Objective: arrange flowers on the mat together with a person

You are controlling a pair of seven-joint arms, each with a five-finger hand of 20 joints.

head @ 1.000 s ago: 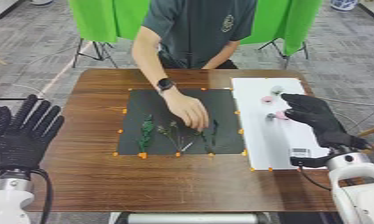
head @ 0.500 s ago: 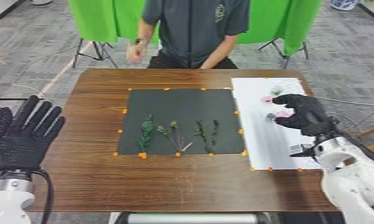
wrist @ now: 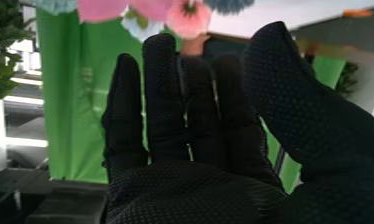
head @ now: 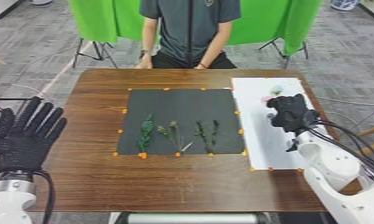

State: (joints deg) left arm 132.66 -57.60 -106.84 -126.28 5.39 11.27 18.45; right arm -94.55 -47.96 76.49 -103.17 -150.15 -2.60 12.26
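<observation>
In the head view, a dark mat (head: pixel 179 107) lies on the brown wooden table (head: pixel 192 187), with orange tabs (head: pixel 143 155) round its edges. Its near half holds the greenery: a leafy stem (head: pixel 146 132) at left, a budded stem (head: pixel 170 135) just right of it, then two slender sprigs (head: pixel 201 130) side by side farther right. Right of the mat is a white sheet (head: pixel 268 150). On its far part sit a pale flower (head: pixel 277 90) and a pink flower (head: pixel 266 99), with a greyish flower (head: pixel 271 116) nearer. The right hand (head: pixel 293 112) is over the sheet's right side, close to the pink and greyish flowers; whether it touches either I cannot tell. The left hand (head: pixel 23 142) is at the table's left edge, its fingers straight and spread.

In the right wrist view, the right hand's fingers (wrist: pixel 161 115) are straight and close together, the thumb held apart, with nothing pinched. Beyond the fingertips are a coral-pink flower (wrist: pixel 190 20) and a white flower (wrist: pixel 141 27). Green cloth (wrist: pixel 68 100) hangs behind.
</observation>
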